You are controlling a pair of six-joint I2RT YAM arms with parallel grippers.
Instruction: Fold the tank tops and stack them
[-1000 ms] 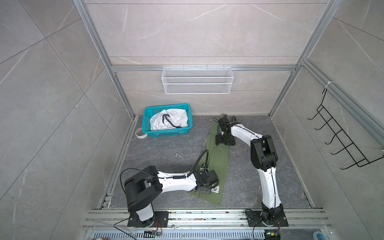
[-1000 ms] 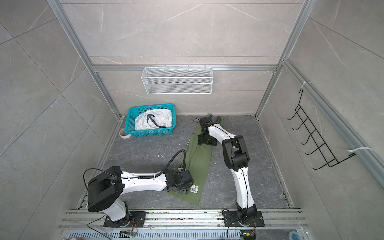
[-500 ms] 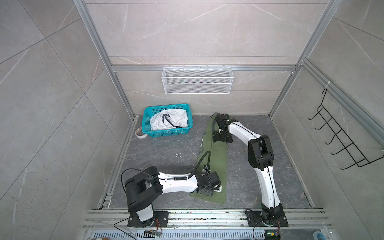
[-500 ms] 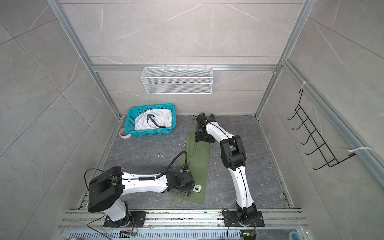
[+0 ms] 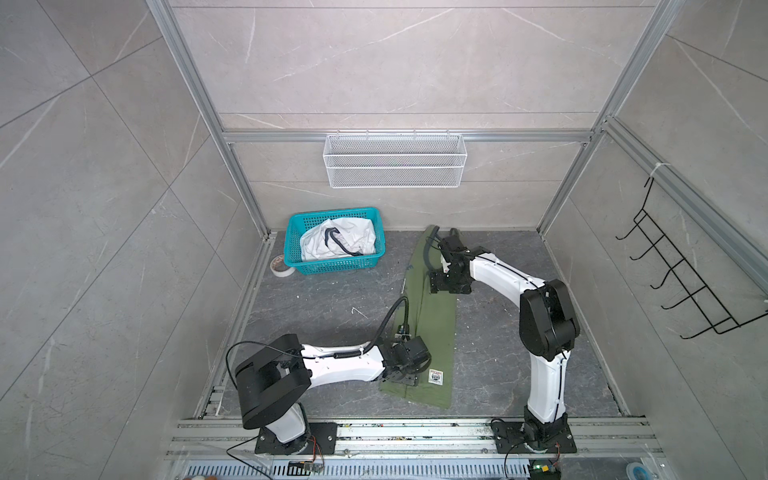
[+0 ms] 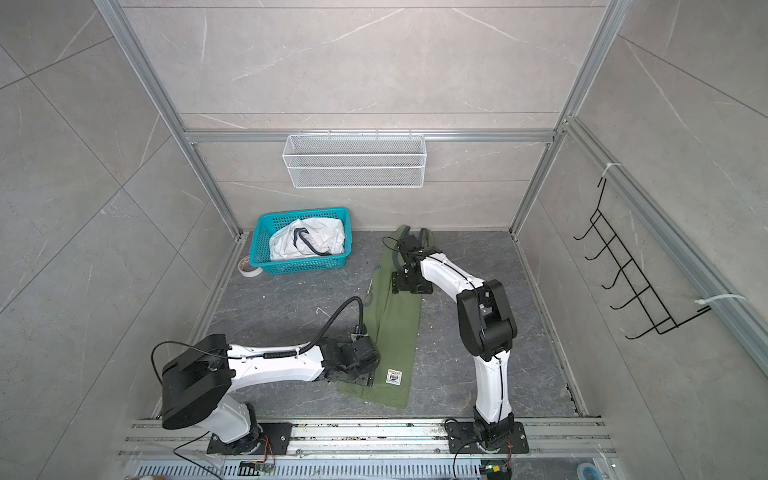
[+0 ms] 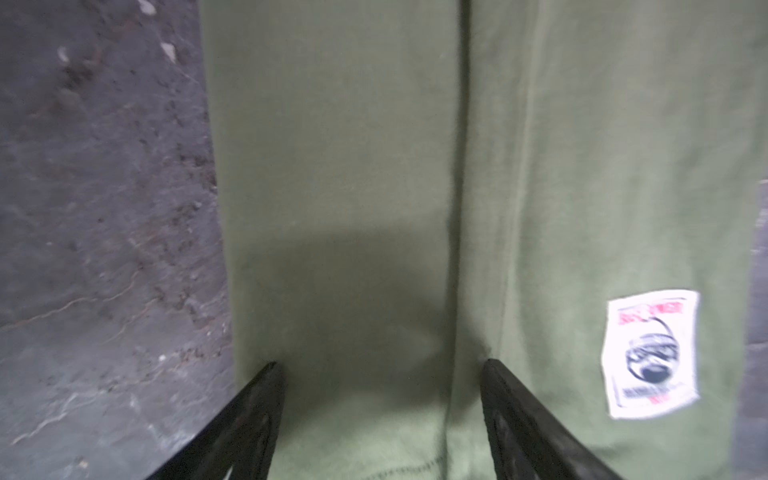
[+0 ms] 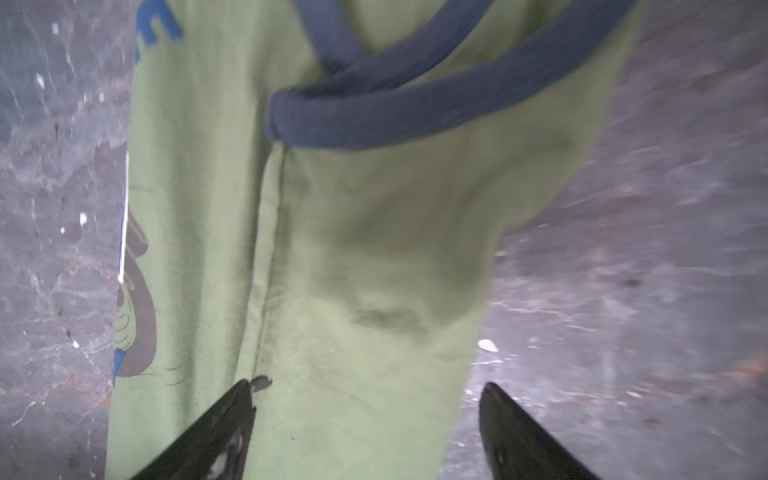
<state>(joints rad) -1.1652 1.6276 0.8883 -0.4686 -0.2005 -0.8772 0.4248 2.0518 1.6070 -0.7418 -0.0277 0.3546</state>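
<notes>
Left gripper (image 7: pixel 380 370): fingers spread, at hem end of green top (image 5: pixel 434 320).
Right gripper (image 8: pixel 370 388): spread, at its strap end.
Advice: pinch both layers squarely before folding.

The tank top (image 5: pixel 432 328) is olive green, plain between the black fingers (image 7: pixel 249 415) of the left gripper (image 7: pixel 380 374); beside one finger sits a white label (image 7: pixel 652 353) printed in red and black. Beyond the fingers (image 8: pixel 228 428) of the right gripper (image 8: pixel 370 395), its trim (image 8: pixel 415 104) is dark blue-grey and its lettering (image 8: pixel 158 25) blue. The floor (image 5: pixel 311 311) is veined dark grey.
</notes>
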